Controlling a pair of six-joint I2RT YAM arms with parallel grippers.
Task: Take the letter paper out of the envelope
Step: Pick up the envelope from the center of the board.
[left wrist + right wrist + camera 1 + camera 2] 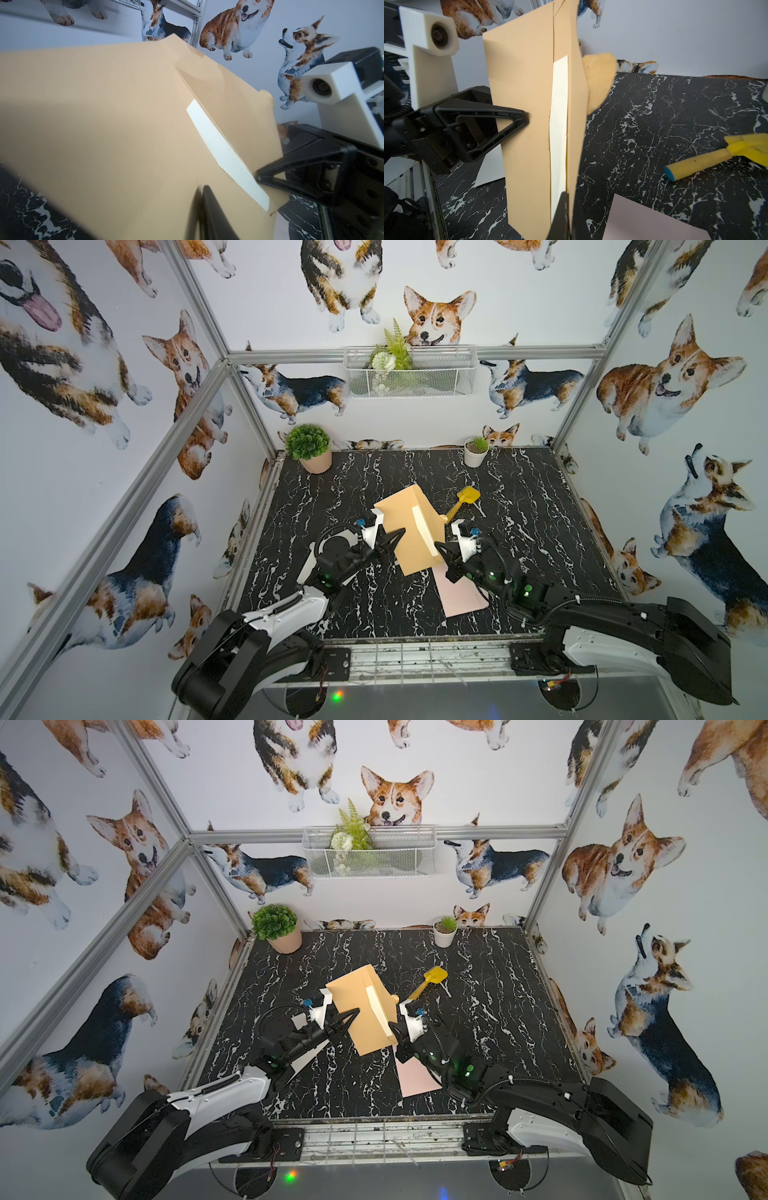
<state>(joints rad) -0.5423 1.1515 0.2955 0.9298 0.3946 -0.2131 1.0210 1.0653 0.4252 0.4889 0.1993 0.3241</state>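
- While the right tool pinches the flap fold of the tan paper envelope, the envelope hangs tilted above the black marbled worktop.
- The left tool straddles the opposite edge; whether it clamps cannot be told.
- No letter paper shows; a flat pink sheet lies nearby.
- Likely step: opening the envelope; next, spread its mouth, reach inside.

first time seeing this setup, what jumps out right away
The manila envelope tilted up at the middle of the black marble table, with the right end effector pinching one corner and the left end effector at its other side. Then the corgi wallpaper all round, and a pink sheet flat by the right arm.
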